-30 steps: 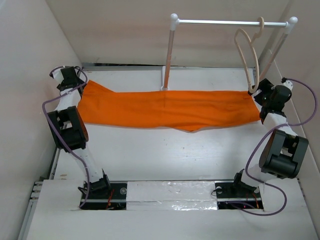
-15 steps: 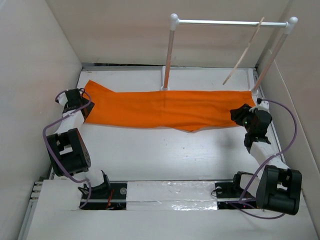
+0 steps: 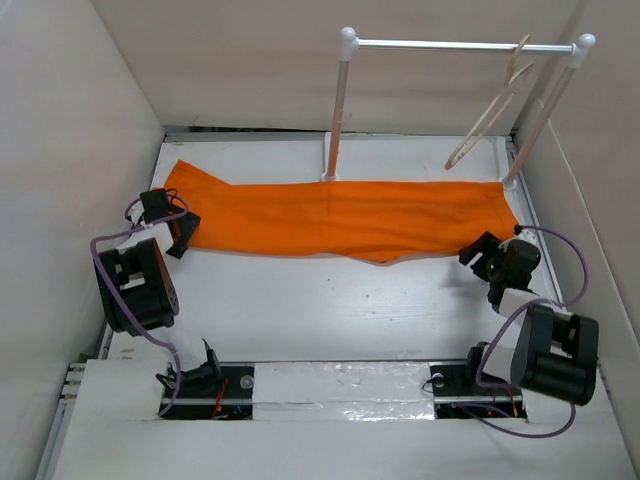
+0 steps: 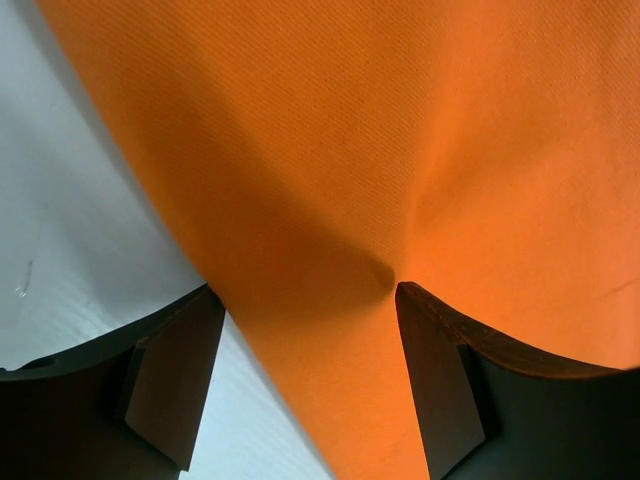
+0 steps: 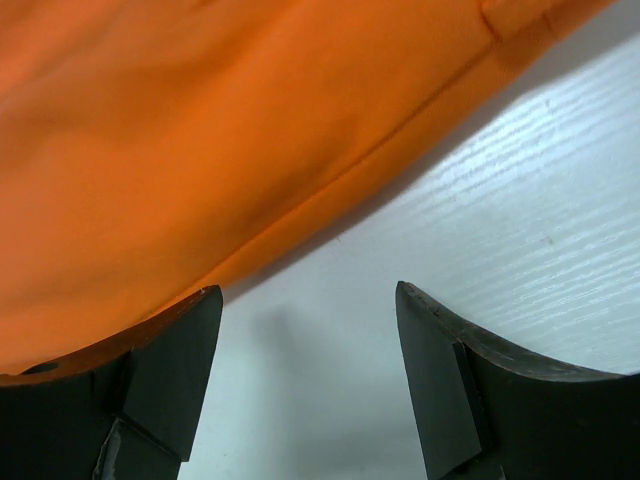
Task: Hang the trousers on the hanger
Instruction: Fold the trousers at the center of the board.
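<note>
The orange trousers (image 3: 340, 215) lie flat and stretched across the far half of the table. The beige hanger (image 3: 490, 120) hangs by its hook from the rack's rod, tilted out to the left, with nothing on it. My left gripper (image 3: 182, 234) sits low at the trousers' left end. In the left wrist view it (image 4: 305, 300) is open, and the edge of the orange cloth (image 4: 400, 150) runs loose between its fingers. My right gripper (image 3: 478, 256) is at the near right corner of the trousers. It (image 5: 305, 295) is open over bare table, the cloth's hem (image 5: 200, 130) beside its left finger.
The white rack stands at the back right, its metal rod (image 3: 440, 45) spanning two posts (image 3: 338, 110). One post foot meets the trousers' far edge. Side walls close in left and right. Purple cables loop from both arms.
Both arms have drawn back toward the near side. The right gripper left the hanger's lower end, and the hanger has swung out leftward. The left jaws have widened.
</note>
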### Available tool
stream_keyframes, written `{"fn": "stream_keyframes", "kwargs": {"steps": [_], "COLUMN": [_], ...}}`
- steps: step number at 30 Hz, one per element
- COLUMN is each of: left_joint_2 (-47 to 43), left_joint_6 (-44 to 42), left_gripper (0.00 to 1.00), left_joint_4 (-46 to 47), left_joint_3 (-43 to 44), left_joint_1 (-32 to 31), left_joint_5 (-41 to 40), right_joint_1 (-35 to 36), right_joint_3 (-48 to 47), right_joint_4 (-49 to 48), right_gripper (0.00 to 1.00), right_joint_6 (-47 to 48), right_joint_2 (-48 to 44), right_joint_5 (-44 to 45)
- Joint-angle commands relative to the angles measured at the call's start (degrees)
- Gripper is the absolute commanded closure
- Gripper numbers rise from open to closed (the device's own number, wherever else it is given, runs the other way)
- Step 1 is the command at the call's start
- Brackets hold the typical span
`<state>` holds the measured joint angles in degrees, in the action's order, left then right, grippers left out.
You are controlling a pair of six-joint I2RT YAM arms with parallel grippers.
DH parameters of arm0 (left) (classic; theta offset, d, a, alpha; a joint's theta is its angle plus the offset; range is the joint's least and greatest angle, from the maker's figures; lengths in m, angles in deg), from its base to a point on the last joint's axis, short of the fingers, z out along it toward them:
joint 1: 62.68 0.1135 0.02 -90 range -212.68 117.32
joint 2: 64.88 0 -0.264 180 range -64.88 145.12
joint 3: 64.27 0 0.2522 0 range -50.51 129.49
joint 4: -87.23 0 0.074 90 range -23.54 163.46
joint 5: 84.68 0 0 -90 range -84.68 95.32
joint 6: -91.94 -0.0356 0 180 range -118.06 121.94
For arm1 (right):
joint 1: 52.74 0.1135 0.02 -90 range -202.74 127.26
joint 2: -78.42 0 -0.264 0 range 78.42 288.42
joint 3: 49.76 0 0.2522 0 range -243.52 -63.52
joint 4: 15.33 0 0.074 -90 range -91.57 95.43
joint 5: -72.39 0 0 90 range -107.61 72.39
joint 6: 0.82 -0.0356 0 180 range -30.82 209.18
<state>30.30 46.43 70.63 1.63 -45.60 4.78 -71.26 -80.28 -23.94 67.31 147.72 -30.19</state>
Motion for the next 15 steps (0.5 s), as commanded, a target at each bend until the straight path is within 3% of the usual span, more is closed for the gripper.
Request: {"fn": "stream_keyframes", "kwargs": {"steps": [1,7,9,11,12,13,15], "left_joint_2": [3.17,6.77,7.91,8.53,9.06,9.24,9.85], "left_joint_6": [2.09,3.41,3.32,2.89,2.71,1.75,0.78], "left_gripper": [0.33,0.4,0.43,0.6,0.71,0.91,1.0], "left_joint_4": [1.16,2.3,2.48,2.48,2.48,2.48,2.13], "left_joint_3": [0.5,3.93,5.33,6.39,6.74,7.1,9.11], "left_joint_1": [-0.82,-2.57,-2.58,-3.11,-3.11,-3.11,-3.11], "left_joint_5": [2.38,1.95,1.77,2.11,2.55,2.3,1.51], "right_joint_1": [-1.34,-1.26,-1.25,-1.25,-1.25,-1.25,-1.25], "right_joint_3": [-2.66,-6.44,-7.24,-6.98,-6.72,-6.45,-5.05], "right_joint_4": [-6.96,-12.43,-12.35,-13.31,-13.92,-14.45,-14.46], "right_gripper": [0.25,0.35,0.55,0.78,0.96,1.0,1.0], "right_joint_6": [-2.47,-7.66,-8.1,-8.19,-8.1,-8.02,-7.67], "right_joint_2": [6.44,15.07,15.69,16.13,16.13,16.05,15.08], "right_joint_5": [-2.26,-3.68,-3.42,-3.59,-3.85,-3.94,-3.6]}}
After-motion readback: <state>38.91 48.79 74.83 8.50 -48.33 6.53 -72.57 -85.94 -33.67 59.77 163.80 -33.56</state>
